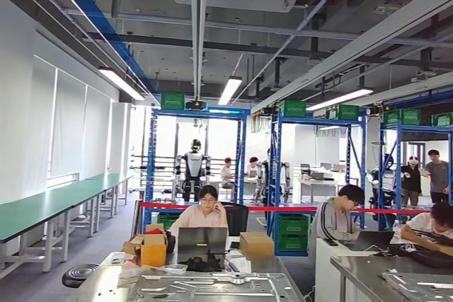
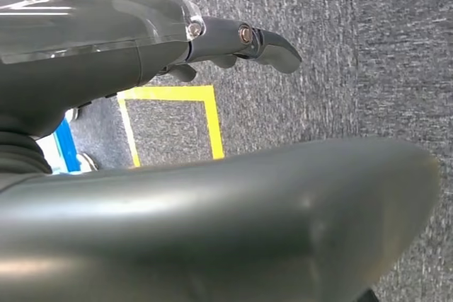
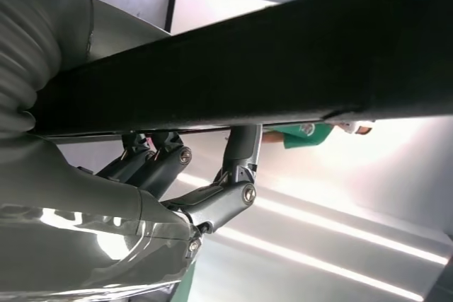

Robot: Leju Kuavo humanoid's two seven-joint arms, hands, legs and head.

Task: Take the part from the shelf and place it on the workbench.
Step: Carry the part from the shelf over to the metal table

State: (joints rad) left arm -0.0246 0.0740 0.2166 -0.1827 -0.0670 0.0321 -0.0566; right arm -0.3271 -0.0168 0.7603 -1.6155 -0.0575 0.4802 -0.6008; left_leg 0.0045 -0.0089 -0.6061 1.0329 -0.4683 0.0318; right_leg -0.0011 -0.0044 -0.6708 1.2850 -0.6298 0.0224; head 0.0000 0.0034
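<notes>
Right hand (image 3: 176, 175) around dark part (image 3: 241, 68)

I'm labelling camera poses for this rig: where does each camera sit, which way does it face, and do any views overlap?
Head view: high on the body, facing forward over a steel workbench to seated people and blue shelving racks.
Left wrist view: behind the left hand, facing down at grey carpet with a yellow taped square; the hand holds nothing.
Right wrist view: behind the right hand, which grips a long black flat part.
Shared: both wrist views have their own hand at the left edge.
</notes>
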